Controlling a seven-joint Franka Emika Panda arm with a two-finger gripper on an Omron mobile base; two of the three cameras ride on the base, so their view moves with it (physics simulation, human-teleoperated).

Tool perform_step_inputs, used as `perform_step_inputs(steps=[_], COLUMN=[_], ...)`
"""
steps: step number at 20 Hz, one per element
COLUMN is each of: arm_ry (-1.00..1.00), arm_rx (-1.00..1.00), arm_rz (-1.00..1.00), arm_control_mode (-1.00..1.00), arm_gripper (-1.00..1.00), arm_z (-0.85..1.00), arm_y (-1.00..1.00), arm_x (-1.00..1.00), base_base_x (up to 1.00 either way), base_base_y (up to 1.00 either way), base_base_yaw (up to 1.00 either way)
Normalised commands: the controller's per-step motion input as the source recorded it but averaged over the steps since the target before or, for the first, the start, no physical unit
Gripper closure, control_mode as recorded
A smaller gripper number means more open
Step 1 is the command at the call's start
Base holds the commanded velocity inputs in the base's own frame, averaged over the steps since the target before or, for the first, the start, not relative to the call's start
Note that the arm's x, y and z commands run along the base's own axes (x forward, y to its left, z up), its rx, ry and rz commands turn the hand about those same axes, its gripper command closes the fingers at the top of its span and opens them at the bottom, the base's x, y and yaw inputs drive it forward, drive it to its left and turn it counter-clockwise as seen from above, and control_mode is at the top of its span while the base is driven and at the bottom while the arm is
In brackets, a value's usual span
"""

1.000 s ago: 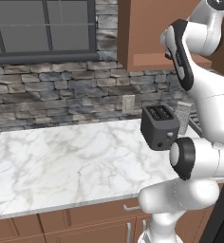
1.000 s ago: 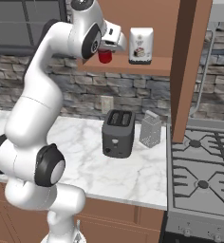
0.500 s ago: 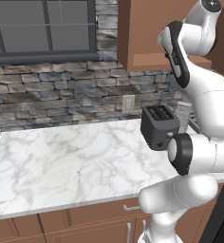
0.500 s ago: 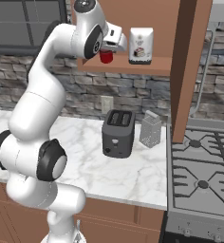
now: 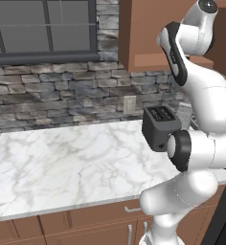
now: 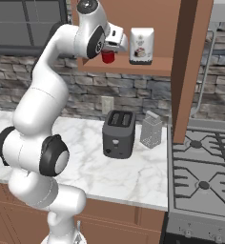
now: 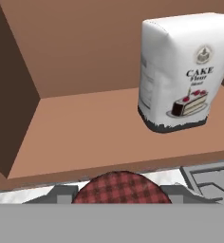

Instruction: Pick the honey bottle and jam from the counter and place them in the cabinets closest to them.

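Currently gripper (image 6: 109,51) is clamped on the jam (image 6: 107,56) just short of the cabinet (image 6: 148,28) shelf edge, flour bag (image 6: 141,45) beside it to the right.

base views flank toaster (image 6: 118,134); hand view faces shelf (image 7: 109,128).

The jam (image 7: 121,188) is cut off below its checked lid.

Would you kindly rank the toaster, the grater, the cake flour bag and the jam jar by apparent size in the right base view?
1. toaster
2. grater and cake flour bag: look alike, unranked
3. jam jar
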Motion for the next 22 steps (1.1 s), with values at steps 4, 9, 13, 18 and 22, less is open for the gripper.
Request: perform_step_inputs(steps=[4, 9, 13, 18, 22], arm_ry=[0.02, 0.02, 0.04, 0.04, 0.02], arm_rx=[0.00, 0.00, 0.02, 0.01, 0.00], arm_rz=[0.00, 0.00, 0.00, 0.00, 0.00], arm_control_mode=[-1.00, -1.00, -1.00, -1.00, -1.00], arm_gripper=[1.00, 1.00, 1.00, 1.00, 1.00], arm_z=[-0.02, -0.01, 0.00, -0.02, -0.04], arm_y=[0.00, 0.00, 0.00, 0.00, 0.00], arm_x=[0.20, 0.21, 0.19, 0.20, 0.23], base_base_x=[0.00, 0.00, 0.00, 0.00, 0.00], base_base_y=[0.00, 0.00, 0.00, 0.00, 0.00], base_base_yaw=[0.00, 0.00, 0.00, 0.00, 0.00])
